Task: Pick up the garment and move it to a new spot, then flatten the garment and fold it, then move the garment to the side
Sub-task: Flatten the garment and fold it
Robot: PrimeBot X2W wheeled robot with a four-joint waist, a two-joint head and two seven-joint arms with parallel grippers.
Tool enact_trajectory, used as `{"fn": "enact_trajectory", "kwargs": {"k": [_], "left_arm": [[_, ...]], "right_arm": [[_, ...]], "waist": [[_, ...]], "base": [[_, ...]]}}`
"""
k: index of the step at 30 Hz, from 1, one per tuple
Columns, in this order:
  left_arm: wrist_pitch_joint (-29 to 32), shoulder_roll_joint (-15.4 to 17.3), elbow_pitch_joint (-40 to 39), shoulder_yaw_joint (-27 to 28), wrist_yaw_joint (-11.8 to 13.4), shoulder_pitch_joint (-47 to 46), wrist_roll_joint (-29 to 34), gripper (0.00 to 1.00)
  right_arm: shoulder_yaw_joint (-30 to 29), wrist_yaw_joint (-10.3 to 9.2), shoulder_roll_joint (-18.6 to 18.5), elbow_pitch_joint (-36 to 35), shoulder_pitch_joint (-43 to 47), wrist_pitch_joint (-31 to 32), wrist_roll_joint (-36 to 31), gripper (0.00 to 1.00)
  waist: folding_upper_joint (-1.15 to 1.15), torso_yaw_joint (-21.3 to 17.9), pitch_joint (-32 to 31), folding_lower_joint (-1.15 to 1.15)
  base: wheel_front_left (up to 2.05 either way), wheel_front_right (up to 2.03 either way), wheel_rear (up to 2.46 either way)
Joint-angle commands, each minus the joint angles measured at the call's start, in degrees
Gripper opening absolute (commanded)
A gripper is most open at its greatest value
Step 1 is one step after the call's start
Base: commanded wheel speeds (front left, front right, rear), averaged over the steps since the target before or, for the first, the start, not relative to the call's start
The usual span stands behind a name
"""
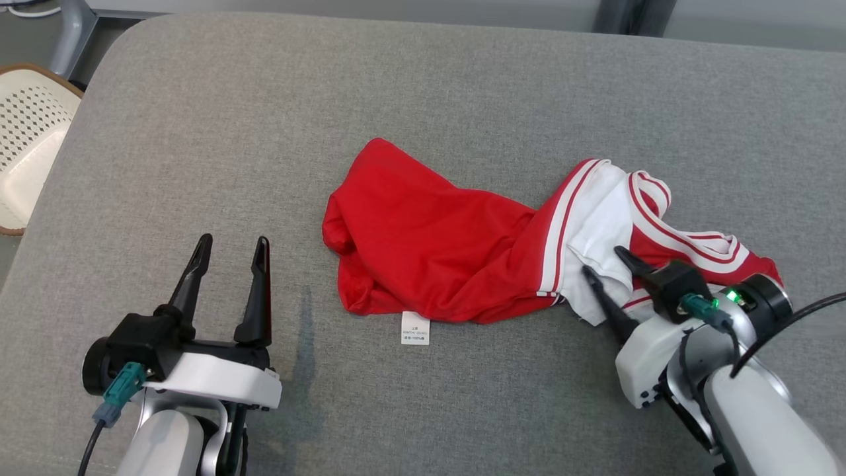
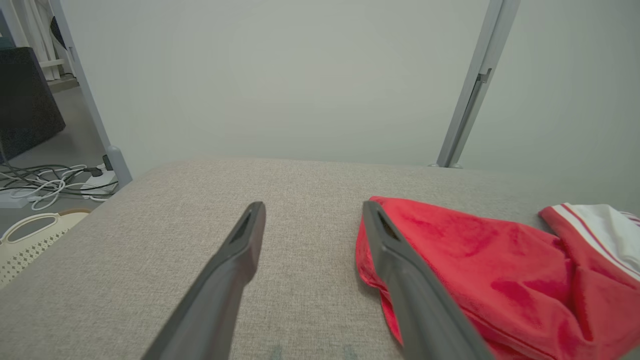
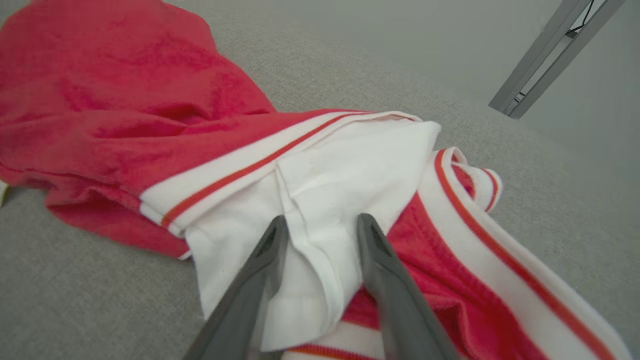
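Right gripper [image 1: 601, 260], nearest item, lower right: dark fingers parted and set down on the garment's white end. In the right wrist view [image 3: 320, 222] a raised white fold stands between them, not pinched.

Table [image 1: 462, 79]: grey woven covering with rounded corners; it carries everything listed below except the basket, post and cables.

Garment [image 1: 429, 251]: red, with white trim and thin red stripes, lying crumpled at the table's middle. Its long axis runs side to side across the table. The plain red bulk points to the robot's left, and the white, striped end points right, under the right gripper.

Basket [image 1: 26, 145]: cream, perforated, brown-rimmed, off the table's left edge and lower down.

Left gripper [image 1: 234, 239]: fingers spread wide with nothing between them, over bare table to the left of the garment's red end, near it but apart. A faint dark streak [image 1: 305, 324] marks the covering between the two.

Post [image 2: 472, 90]: grey metal, slanted, beyond the far edge.

Cables [image 2: 50, 182]: a tangle on the floor, beyond the basket in the left wrist view.

Label [image 1: 415, 328]: small and white, lying flat on the table at the garment's near edge.
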Motion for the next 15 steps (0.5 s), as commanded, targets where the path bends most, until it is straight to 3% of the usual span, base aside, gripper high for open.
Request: {"fn": "enact_trajectory", "kwargs": {"k": [1,8,13,15], "left_arm": [[-0.19,-0.12,-0.08,0.54,-0.16,-1.27,0.41,1.0],[-0.16,-0.16,-1.08,2.67,-0.53,-0.62,1.97,1.0],[-0.17,0.02,-1.21,3.16,-0.88,-0.43,2.43,1.0],[-0.16,0.25,-1.24,3.36,-1.0,-0.39,2.74,1.0]], "right_arm": [[-0.57,0.01,-0.27,0.28,-0.72,-0.71,0.42,0.0],[-7.11,0.0,2.48,-3.08,0.98,-4.95,2.09,0.0],[-14.27,0.01,5.08,-6.99,3.32,-7.72,3.12,0.0],[-20.43,0.01,6.64,-9.44,5.33,-9.04,3.42,0.0]], "waist": [[0.0,0.05,0.3,0.0],[0.0,-2.74,0.84,0.0],[0.0,-4.71,0.67,0.0],[0.0,-6.33,0.64,0.0]], "base": [[0.0,0.0,0.0],[0.0,0.0,0.0],[0.0,0.0,0.0],[0.0,0.0,0.0]]}}
